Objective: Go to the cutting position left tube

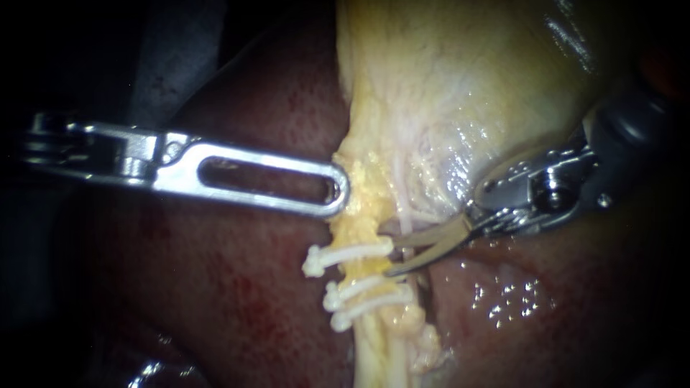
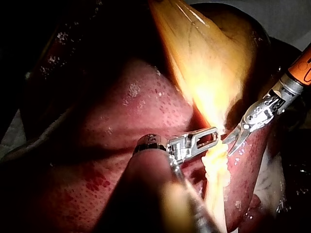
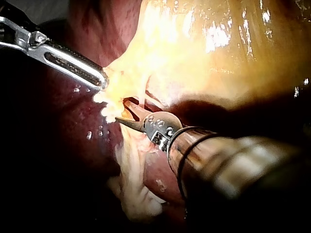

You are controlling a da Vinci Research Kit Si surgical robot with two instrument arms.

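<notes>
Clipped tube (image 1: 363, 269): yellow-white strand running down from the foot of the gallbladder (image 1: 460, 79), mid-field in the endoscope view, dark red liver (image 1: 237, 287) on both sides. 3 white clips across it: 1 upper clip (image 1: 348, 253), then a gap, then a lower pair (image 1: 363, 298) close together. A thinner pale strand lies just right of it; which strand counts as the left tube is not certain from here.

Right instrument (image 1: 394, 253): comes in from the right, 2 slim curved blades spread in a narrow V. Upper blade tip sits just beside the right end of the upper clip, lower tip just above the lower pair. Blades reach the tube's right edge, level with the gap; contact cannot be told. Nothing gripped.

Left instrument (image 1: 336, 190): slotted jaws pressed together, the tip pinching the yellow tissue (image 1: 357, 179) above the upper clip.
</notes>
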